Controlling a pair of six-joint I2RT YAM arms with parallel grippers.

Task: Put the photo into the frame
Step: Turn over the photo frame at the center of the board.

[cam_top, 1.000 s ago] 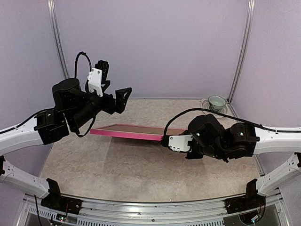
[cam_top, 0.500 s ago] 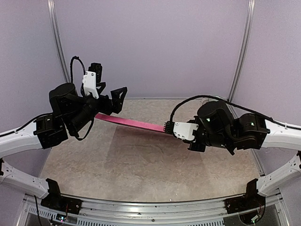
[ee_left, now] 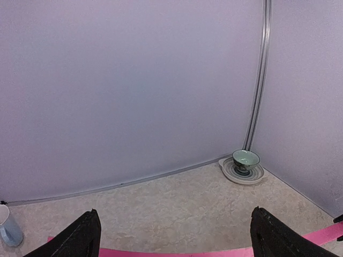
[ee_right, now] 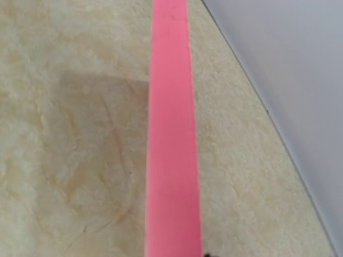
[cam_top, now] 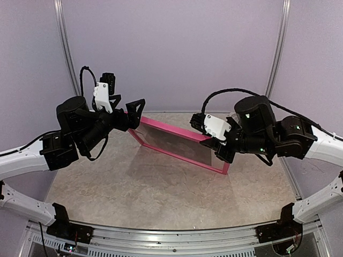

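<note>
My right hand (cam_top: 208, 139) is pinching the frame (cam_top: 177, 155) on its upper rail, close to the right end. The frame stands on its long edge above the counter (cam_top: 161, 193), leaning, with the pink rails going from the left back to the right front. The lower right corner is the lowest point. I cannot tell if this corner touches the counter or hangs just over it. The field inside the rails looks grey-brown, and I cannot tell what fills it.

In my right wrist view the pink rail runs straight up through the middle. The beige counter is on both sides of it and the lilac wall is at the upper right. Of my own fingers only a small dark spot shows at the bottom edge.

My left hand (ee_left: 177, 238) is spread wide and holds nothing. It is raised near the upper left corner of the frame. In the left wrist view the two black fingertips (ee_left: 86, 238) stand far from each other, and a strip of the pink rail passes low between them, apart from both.

Beyond them, in the far right corner of the counter, a small green bowl (ee_left: 246, 159) sits on a grey plate (ee_left: 241, 175). A pale blue cup (ee_left: 8, 229) shows at the left edge.
</note>
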